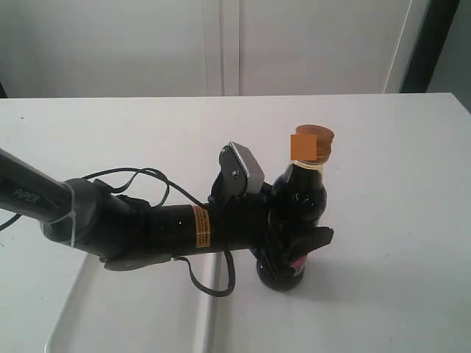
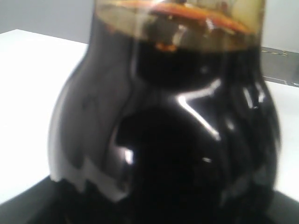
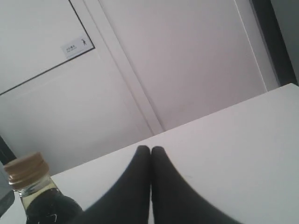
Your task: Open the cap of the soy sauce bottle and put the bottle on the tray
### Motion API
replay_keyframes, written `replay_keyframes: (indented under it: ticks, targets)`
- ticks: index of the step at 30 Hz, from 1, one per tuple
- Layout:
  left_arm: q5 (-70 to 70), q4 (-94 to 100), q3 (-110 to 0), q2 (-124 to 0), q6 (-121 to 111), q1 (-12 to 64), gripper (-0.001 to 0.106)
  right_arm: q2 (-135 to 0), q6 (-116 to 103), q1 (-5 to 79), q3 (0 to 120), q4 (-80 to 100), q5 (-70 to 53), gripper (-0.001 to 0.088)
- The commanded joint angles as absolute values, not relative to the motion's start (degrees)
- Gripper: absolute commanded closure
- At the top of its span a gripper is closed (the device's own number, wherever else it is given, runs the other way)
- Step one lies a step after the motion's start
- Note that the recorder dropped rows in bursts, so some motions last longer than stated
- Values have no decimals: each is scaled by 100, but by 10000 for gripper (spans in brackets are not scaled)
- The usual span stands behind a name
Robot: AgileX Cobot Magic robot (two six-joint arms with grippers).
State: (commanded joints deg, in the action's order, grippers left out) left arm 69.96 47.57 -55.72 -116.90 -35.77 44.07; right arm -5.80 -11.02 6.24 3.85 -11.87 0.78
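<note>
The tray [image 1: 140, 316] is cut off at the exterior view's bottom edge.

table [image 1: 397, 147]: white matte top. We see it under and all round the left gripper [image 1: 298, 246] and beyond the right gripper [image 3: 150, 150].
wall panels [image 1: 110, 44]: pale, past the table's far edge, behind the left gripper.
seam [image 1: 221, 44]: vertical double line in the panels; we see it beyond the right gripper's tips.
sign [image 3: 76, 46]: small white sticker on a panel, well beyond the right gripper. We can't read it.
black outline [image 3: 46, 72]: thin line framing the sign's panel.
dark strip [image 1: 434, 44]: wall's far right end, well apart from the left gripper.
</note>
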Motion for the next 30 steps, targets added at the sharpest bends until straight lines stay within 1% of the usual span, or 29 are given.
replay_keyframes:
  ticks: [7, 17, 20, 24, 27, 30]
  targets:
    - [6996, 4757, -5572, -11690, -3577, 4407, 1053, -1223, -747, 624, 970, -1175, 547, 868]
    - [6996, 4757, -5572, -11690, -3577, 4407, 1053, -2619, -747, 624, 1983, -853, 138, 868]
    - [6996, 4757, -5572, -11690, -3577, 4407, 1053, -3055, -600, 624, 2230, -678, -313, 868]
    - [6996, 4757, -5572, -11690, -3577, 4407, 1053, -3603, 94, 624, 2549, -728, -1264, 868]
    - [6996, 4757, -5572, -11690, -3577, 4407, 1053, -3876, 901, 624, 2705, -1152, -1687, 868]
    - [6996, 4757, -5572, -11690, -3577, 4407, 1053, -4123, 2140, 624, 2888, -2166, -2235, 868]
